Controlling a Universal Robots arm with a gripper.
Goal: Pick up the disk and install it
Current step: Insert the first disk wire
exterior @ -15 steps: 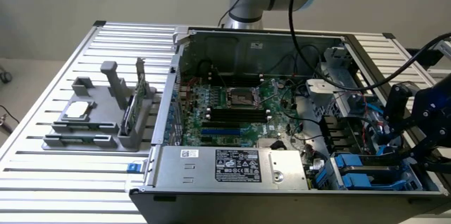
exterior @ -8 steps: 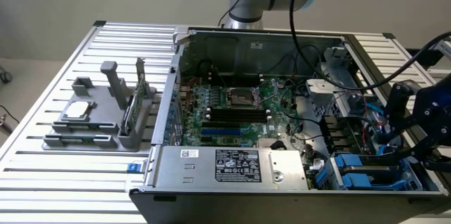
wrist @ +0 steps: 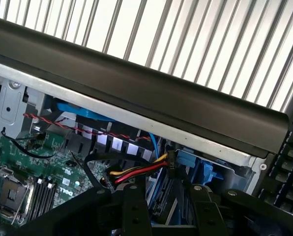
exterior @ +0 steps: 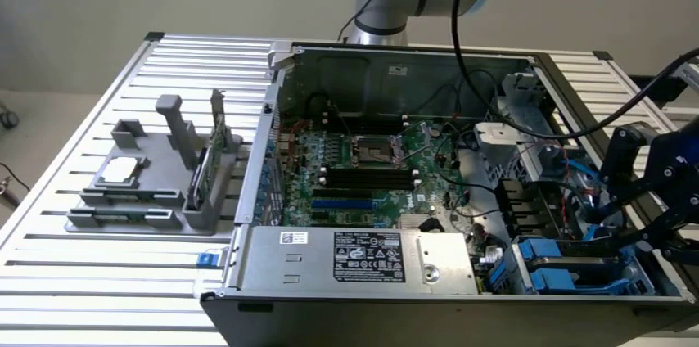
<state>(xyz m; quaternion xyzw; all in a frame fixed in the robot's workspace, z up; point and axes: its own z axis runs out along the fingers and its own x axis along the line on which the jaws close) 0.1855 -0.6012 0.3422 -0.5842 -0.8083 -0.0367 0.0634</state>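
Observation:
My black gripper (exterior: 618, 226) hangs over the drive bay at the exterior view's right end of the open computer case (exterior: 251, 200). In the wrist view its two fingers (wrist: 132, 209) stand apart over the bay's cables and blue parts, with no disk between them. The jaws look about half open. The fingers point down into the bay, beside blue plastic brackets (wrist: 191, 160). In the exterior view the bay's blue brackets (exterior: 568, 275) sit just below the gripper.
A red, yellow and black cable bundle (wrist: 136, 172) runs close to the fingers. The case wall (wrist: 136, 83) borders the bay. A grey power-supply box (exterior: 372, 255) and the motherboard (exterior: 361, 167) lie further in. A grey parts tray (exterior: 142, 191) sits on the slatted table (exterior: 87, 281).

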